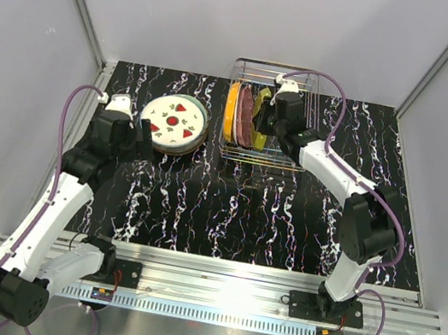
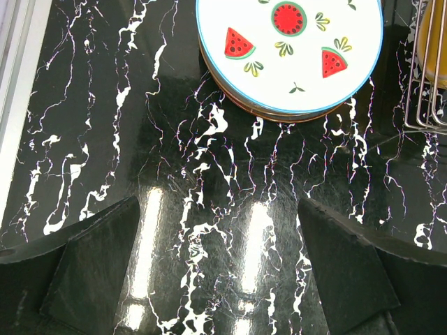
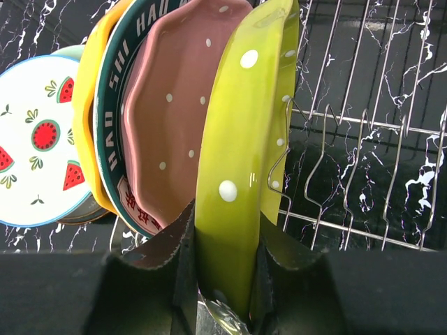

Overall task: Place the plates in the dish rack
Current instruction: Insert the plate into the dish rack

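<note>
Right side: your right hand (image 3: 223,244) is clenched on the upper rim of the lime-green plate (image 3: 237,174), one finger on each face; the plate stands on edge inside the dish rack (image 3: 363,125), with white dots scattered over it, and leans a little toward its neighbours.

Rack contents, right wrist view, going left from the green one: pink plate (image 3: 174,112), scalloped and dotted, on edge; dark-rimmed plate (image 3: 115,105) with pale lettering round the rim; yellow-orange plate (image 3: 85,98) at the outer end; all three sit close together, and you cannot tell from here whether they touch. On the green plate's other side stand the wire dividers (image 3: 328,160), upright, with the worktop (image 1: 225,211) showing through them.

Top view: the rack sits at the far edge of the black, white-veined worktop; your right arm reaches into it from the near side.

Left side: your left hand (image 2: 220,230) is released, fingers spread wide with only marble pattern between them; it hovers well above the worktop just short of the stack.

Stack: white plate (image 2: 290,63) with watermelon slices and a blue edge lies flat on top; a brown-rimmed plate (image 2: 279,115) peeks out beneath it; how many lie under that you cannot tell; the stack rests on the worktop left of the rack, near it but apart.
</note>
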